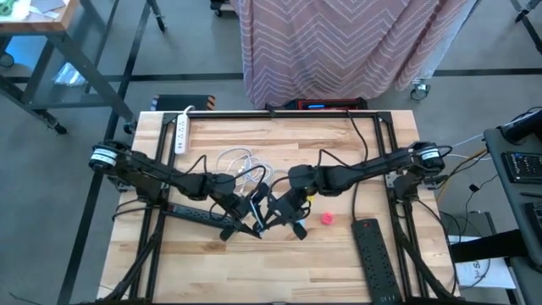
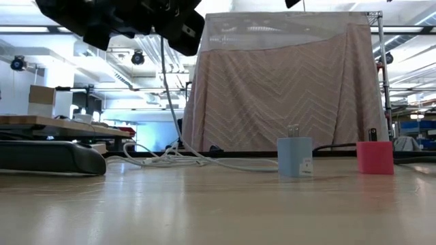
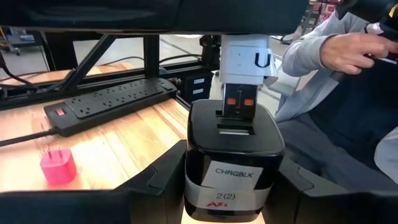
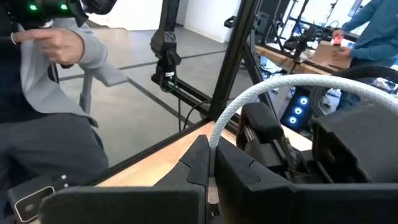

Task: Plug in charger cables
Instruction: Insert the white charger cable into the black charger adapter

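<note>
Both grippers meet mid-table: left gripper (image 1: 251, 222) clamps black charger block (image 3: 233, 158), right gripper (image 1: 273, 217) pinches white cable (image 4: 267, 93).

I work in a robotics lab: my butcher-block table (image 1: 212, 271) sits in a black metal frame (image 1: 288, 113) on grey concrete floor (image 1: 110, 42), with fluorescent ceiling lights (image 2: 122, 30), equipment shelving (image 2: 412, 129) and a seated person (image 3: 336, 93) operating beside it.

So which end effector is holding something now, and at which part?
Left end effector grips the black charger block by its sides. Right end effector pinches the white cable near its end.
</note>
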`<action>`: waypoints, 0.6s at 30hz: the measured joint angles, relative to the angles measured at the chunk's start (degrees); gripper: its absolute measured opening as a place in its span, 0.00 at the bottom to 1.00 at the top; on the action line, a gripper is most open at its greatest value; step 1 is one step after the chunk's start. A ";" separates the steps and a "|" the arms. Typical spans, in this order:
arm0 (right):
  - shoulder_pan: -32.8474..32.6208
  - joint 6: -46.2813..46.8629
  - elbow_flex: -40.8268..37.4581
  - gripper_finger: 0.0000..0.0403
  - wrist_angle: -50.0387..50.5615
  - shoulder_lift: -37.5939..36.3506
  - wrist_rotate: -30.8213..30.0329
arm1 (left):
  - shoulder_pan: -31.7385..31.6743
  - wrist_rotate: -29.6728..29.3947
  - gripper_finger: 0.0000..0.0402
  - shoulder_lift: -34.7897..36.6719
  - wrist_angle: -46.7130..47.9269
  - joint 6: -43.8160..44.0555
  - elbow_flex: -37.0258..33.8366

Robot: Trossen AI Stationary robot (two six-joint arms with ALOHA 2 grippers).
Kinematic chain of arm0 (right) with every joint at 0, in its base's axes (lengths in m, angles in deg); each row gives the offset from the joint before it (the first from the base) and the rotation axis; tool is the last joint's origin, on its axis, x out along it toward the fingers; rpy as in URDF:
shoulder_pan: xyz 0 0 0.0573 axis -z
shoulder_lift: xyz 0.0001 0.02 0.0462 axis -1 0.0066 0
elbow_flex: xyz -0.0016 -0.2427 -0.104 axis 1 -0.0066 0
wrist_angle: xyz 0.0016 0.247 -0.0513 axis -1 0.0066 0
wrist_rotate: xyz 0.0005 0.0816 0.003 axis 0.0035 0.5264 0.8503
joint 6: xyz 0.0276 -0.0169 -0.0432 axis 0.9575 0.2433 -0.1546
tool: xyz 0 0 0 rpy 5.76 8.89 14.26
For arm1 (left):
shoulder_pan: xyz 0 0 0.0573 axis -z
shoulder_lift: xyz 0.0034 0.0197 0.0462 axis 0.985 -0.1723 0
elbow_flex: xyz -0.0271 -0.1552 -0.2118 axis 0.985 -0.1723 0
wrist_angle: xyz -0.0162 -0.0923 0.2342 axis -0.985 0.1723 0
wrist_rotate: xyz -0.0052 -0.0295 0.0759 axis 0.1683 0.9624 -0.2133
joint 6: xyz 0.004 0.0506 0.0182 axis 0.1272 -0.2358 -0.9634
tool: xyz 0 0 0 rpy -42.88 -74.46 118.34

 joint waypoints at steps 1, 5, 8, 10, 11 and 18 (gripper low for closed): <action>0.02 -0.02 0.00 0.00 0.08 0.00 -0.02 | 0.00 -0.01 0.34 0.00 -0.16 0.01 0.00; 0.09 0.01 -0.09 0.00 0.28 0.00 0.00 | -0.03 -0.04 0.33 0.00 -0.12 -0.01 0.00; 0.09 0.86 -0.03 0.00 0.46 0.00 0.00 | -0.04 -0.07 0.33 0.00 0.08 -0.38 0.00; 0.11 2.61 0.07 0.00 0.61 0.03 0.02 | -0.04 -0.02 0.33 0.00 0.22 -0.49 0.00; 0.11 3.35 0.11 0.00 0.63 0.04 0.02 | -0.04 0.00 0.34 0.00 0.24 -0.50 0.00; 0.50 5.22 0.11 0.00 1.29 0.04 -0.07 | -0.34 -0.46 0.33 -0.07 0.56 0.50 0.00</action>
